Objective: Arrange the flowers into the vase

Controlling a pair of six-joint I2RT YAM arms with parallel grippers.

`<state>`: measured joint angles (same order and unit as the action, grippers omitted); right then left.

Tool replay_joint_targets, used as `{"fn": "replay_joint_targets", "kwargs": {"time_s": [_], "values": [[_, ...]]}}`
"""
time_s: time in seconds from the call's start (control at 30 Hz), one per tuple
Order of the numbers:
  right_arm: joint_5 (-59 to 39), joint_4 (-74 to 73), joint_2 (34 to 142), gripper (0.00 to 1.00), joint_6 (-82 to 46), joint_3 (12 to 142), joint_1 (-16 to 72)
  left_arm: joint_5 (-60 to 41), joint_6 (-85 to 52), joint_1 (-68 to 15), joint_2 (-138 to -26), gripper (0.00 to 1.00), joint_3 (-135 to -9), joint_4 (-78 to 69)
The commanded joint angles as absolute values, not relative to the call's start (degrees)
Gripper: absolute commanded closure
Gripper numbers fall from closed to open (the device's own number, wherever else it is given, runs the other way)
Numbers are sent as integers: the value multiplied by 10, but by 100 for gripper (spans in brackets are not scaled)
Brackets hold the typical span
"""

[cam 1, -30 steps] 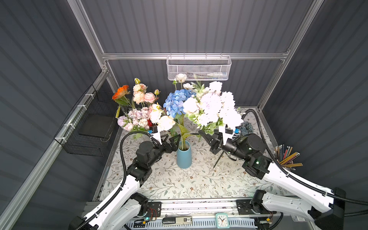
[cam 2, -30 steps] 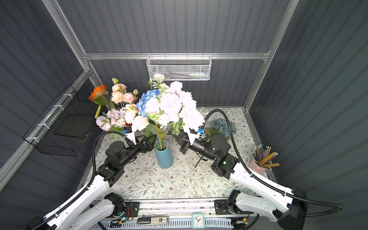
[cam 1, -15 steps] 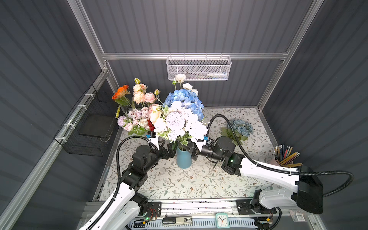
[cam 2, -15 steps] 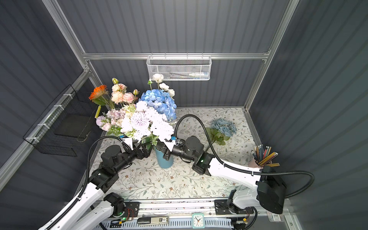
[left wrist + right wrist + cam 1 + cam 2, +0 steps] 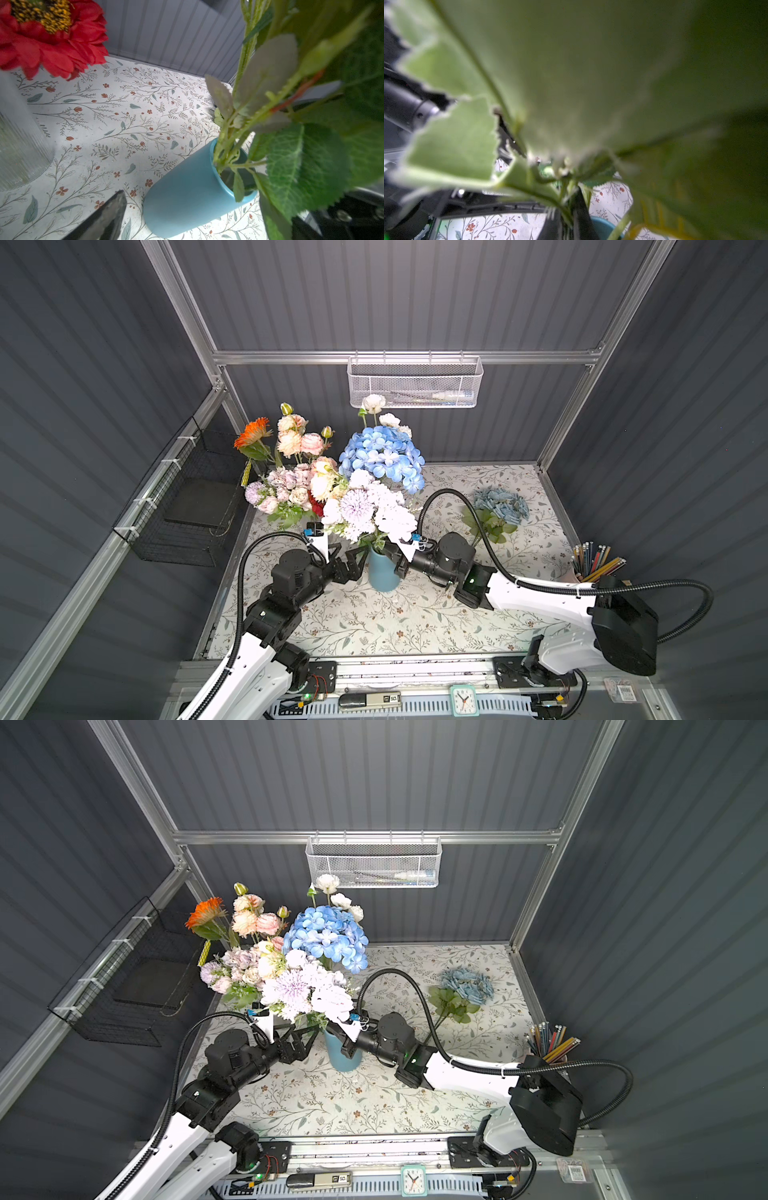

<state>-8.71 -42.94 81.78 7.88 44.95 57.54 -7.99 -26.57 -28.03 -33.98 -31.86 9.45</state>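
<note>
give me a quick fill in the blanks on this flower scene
1. The white-and-lilac bunch has its stems in the ___ vase.
2. Beside the vase, the left gripper has its jaws ___.
3. The right gripper is shut on that bunch's ___.

Missing words: blue; open; stems

a lab test cell: aluminium frame (image 5: pixel 291 357), grey panel walls (image 5: pixel 374 294), floral-covered table (image 5: pixel 415 614).
</note>
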Motion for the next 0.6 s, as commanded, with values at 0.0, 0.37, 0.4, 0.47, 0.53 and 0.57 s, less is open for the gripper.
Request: {"fn": "replay_joint_targets", "kwargs": {"time_s": [0.0, 0.37, 0.4, 0.47, 0.53, 0.57], "values": [[-63, -451, 827, 100, 68, 434, 577, -105, -260, -279, -328, 0, -316, 104], [-42, -388, 812, 71, 50, 426, 577, -66, -280, -279, -315, 0, -302, 87], [-42, -383, 806, 67, 50, 426, 578, -62, -282, -279, -314, 0, -302, 85], [-39, -377, 797, 62, 53, 424, 578, -60, -283, -279, -315, 0, -303, 83], [-39, -374, 787, 56, 56, 423, 579, -61, -283, -279, -319, 0, -305, 81], [-39, -372, 781, 54, 56, 423, 579, -62, -284, -279, -321, 0, -306, 81]]}}
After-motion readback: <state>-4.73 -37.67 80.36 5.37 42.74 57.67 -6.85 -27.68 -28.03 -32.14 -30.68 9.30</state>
